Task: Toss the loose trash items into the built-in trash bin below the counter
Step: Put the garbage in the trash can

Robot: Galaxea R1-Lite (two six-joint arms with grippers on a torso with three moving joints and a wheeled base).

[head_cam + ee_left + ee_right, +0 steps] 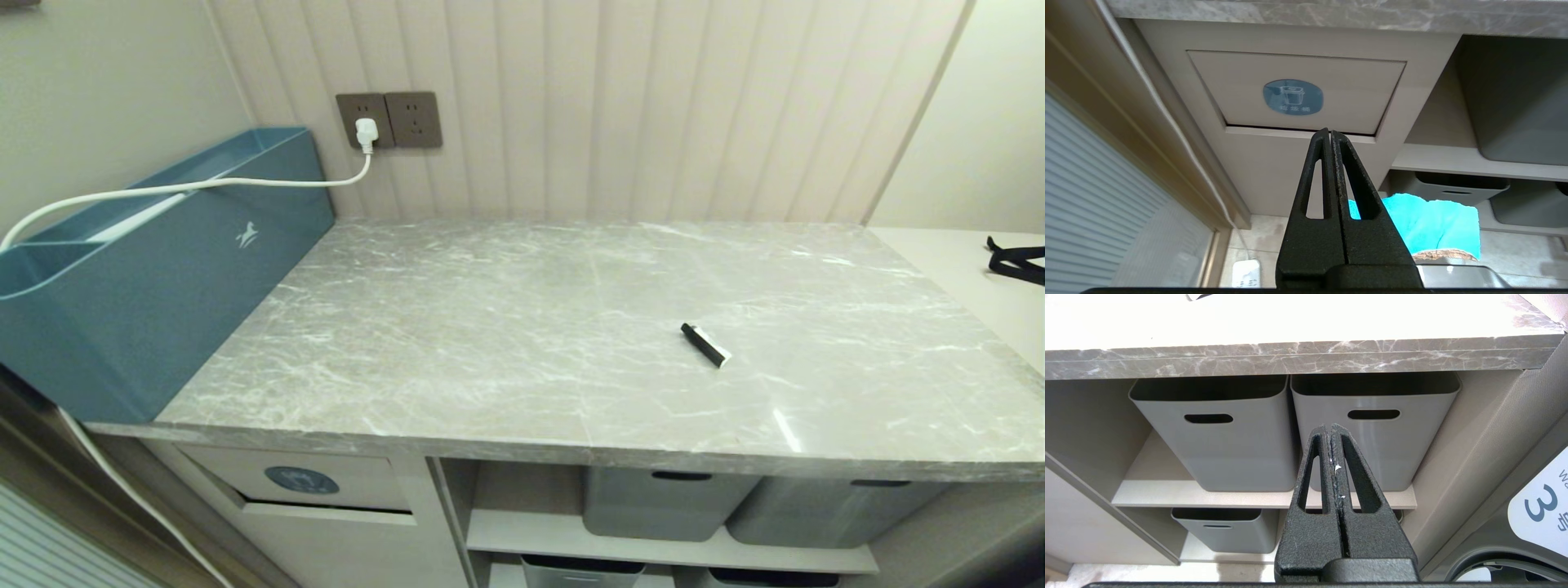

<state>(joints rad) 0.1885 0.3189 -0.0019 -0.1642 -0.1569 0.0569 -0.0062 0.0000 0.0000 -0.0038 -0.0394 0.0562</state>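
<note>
Grey marble bench (522, 327) seen from the head view, with a teal box (155, 278) along its left edge and a white cable (204, 186) running over the box to a wall socket (365, 121). One trash item, a slim black wrapper (705, 345) with a white end, lies flat on the bench right of centre, well apart from the box. No tan cardboard scrap shows on the bench.

Below the bench at the left, the bin flap (1298, 92) sits in a beige cabinet panel and bears a round blue sticker (1293, 97) with a white bin icon; a dark gap runs along its lower edge. The left tool (1330, 132) is below bench level, pointing at the panel just under the flap, its fingers pressed together with nothing between them.

The right tool (1330, 428) is likewise closed and empty, facing the open shelves, where two grey tubs (1216, 437) with slot handles stand side by side and another tub (1224, 531) stands on the shelf beneath.
</note>
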